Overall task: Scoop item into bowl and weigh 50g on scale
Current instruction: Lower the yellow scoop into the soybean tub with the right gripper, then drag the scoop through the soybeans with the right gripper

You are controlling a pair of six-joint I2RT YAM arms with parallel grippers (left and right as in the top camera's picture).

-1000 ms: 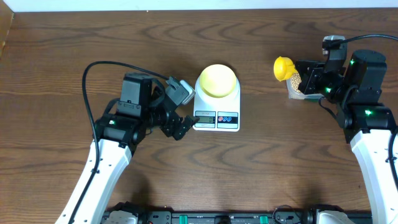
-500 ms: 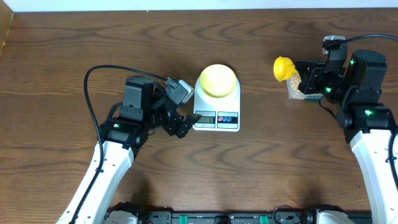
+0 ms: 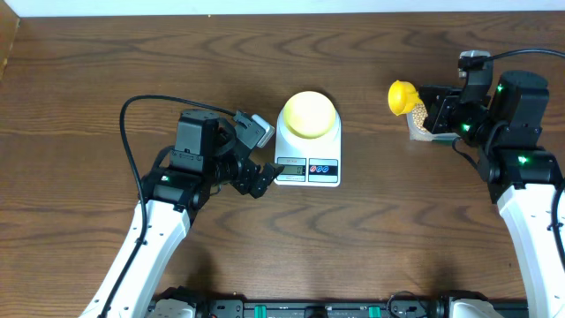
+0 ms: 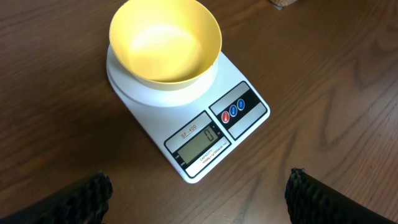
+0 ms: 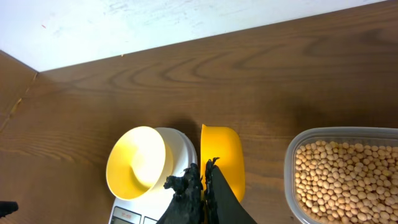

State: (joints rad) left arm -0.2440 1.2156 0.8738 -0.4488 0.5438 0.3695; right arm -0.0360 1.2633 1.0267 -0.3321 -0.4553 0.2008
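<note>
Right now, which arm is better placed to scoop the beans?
Right. The right end effector is shut on the yellow scoop, next to the tub of beans. The left end effector is open and empty to the left of the scale, which carries the empty bowl.

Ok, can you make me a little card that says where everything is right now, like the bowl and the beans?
bowl: empty, sitting on the scale
scale: display shows 0
beans: in the clear tub
scoop: yellow, beside the tub
right pincer: shut on the scoop
left pincer: open, holding nothing, next to the scale
</note>
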